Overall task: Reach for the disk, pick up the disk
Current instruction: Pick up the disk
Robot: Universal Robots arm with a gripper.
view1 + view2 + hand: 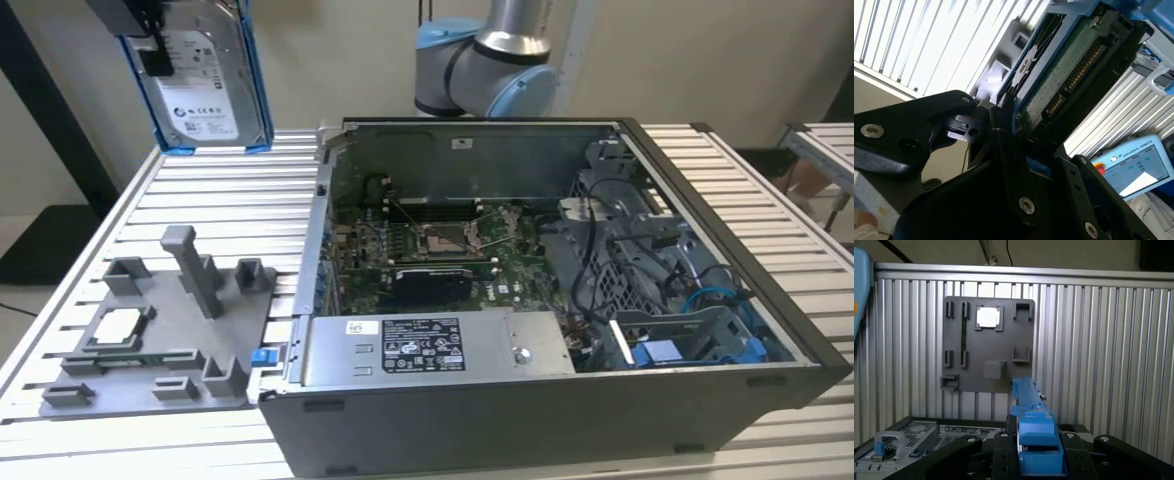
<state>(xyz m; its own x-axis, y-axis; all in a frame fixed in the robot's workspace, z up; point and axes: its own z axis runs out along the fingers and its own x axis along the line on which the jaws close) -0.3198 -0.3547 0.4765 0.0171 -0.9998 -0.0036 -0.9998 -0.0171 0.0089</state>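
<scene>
Slatted aluminium desk (pixel 747 180) under everything, and on it the biggest item, the open computer case (pixel 534 430), filling the centre and right of the exterior view. At lower left we have the grey fixture plate (pixel 174 345). Up in the upper left corner hangs the disk (pixel 200 90), upright, label towards us, well clear of the desk. We see the claw (pixel 158 52) clenched on the disk's upper end, pinching across its blue frame.

Our worry is that the disk is held by one end only, high over bare slats. We judge that a slip on that smooth plastic would let it tilt, or drop onto the desk or the plate's posts. A quick swing could make that worse.

Smallest, the square chip (pixel 120 325) sits in its pocket on the plate.

As for writing, we spot white labels on the disk and on the power supply (pixel 534 350), but the print is too small for us to tell.
</scene>
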